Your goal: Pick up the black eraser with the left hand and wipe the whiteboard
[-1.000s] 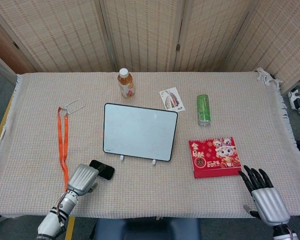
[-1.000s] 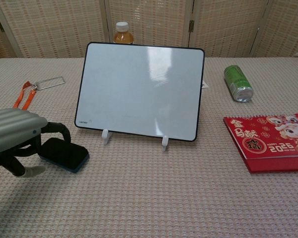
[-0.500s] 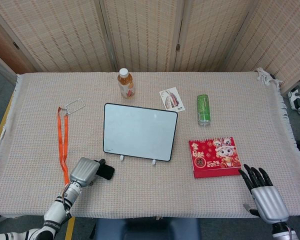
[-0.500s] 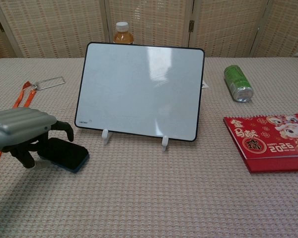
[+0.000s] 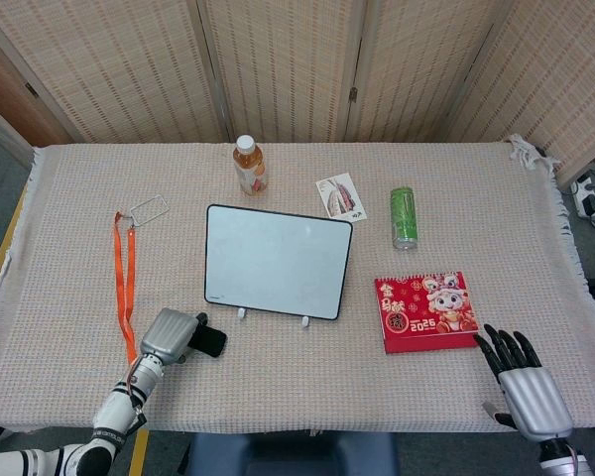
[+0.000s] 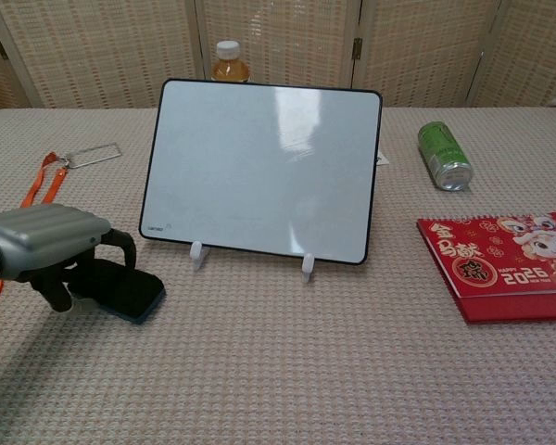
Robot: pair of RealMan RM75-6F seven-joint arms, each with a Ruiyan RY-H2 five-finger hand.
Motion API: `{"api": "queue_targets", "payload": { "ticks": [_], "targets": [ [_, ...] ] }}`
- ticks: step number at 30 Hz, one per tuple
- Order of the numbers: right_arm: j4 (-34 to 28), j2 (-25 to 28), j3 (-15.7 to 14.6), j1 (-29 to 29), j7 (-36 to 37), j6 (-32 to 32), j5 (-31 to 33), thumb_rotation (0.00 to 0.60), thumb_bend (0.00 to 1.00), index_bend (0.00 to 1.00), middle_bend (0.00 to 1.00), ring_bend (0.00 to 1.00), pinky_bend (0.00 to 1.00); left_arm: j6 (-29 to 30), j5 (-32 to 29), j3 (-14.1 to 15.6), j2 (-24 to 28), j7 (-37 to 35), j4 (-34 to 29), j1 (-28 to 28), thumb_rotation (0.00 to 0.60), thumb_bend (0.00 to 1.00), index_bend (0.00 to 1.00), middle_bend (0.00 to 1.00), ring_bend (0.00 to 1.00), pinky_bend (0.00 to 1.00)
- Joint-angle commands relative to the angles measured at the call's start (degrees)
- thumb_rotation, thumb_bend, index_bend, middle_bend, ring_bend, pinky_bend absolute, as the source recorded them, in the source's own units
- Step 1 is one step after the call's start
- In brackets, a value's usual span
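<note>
The black eraser (image 5: 214, 343) (image 6: 128, 289) lies flat on the cloth, left of the whiteboard's front. My left hand (image 5: 171, 335) (image 6: 46, 239) covers its left end, dark fingers arched over the far edge and the thumb against the near side, gripping it. The whiteboard (image 5: 276, 260) (image 6: 264, 167) stands tilted back on two white feet in the middle of the table; its surface looks blank. My right hand (image 5: 521, 382) hovers over the table's front right corner, fingers spread, holding nothing; the chest view does not show it.
An orange lanyard (image 5: 125, 283) (image 6: 39, 185) runs along the left of my left hand. Behind the board a drink bottle (image 5: 248, 165) stands and a card (image 5: 341, 195) lies flat. A green can (image 5: 404, 216) (image 6: 444, 155) and a red calendar (image 5: 424, 310) (image 6: 505, 261) sit at the right.
My left hand has slid forward and right onto the eraser, and its fingers have come down around it. The right hand has barely moved.
</note>
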Motion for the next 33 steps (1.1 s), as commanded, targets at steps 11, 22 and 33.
{"api": "queue_targets", "payload": {
  "ticks": [11, 22, 33],
  "targets": [
    [-0.1, -0.2, 0.0, 0.1, -0.3, -0.1, 0.3, 0.6, 0.15, 0.0, 0.0, 0.0, 0.0, 8.2, 9.5, 1.3, -2.5, -5.6, 1.0, 1.4, 0.6, 0.36, 0.62, 1.0, 0.98, 1.0],
    [-0.1, 0.2, -0.2, 0.0, 0.3, 0.4, -0.1, 0.6, 0.15, 0.0, 0.0, 0.0, 0.0, 18.9, 13.4, -2.6, -7.3, -2.8, -0.8, 2.6, 0.6, 0.36, 0.62, 1.0, 0.98, 1.0],
    [-0.3, 1.8, -0.5, -0.4, 3.7, 1.9, -1.4, 0.6, 0.15, 0.0, 0.0, 0.0, 0.0, 27.9, 20.7, -7.0, -23.9, 1.2, 14.3, -0.9, 0.6, 0.36, 0.59, 1.0, 1.0, 1.0]
  ]
}}
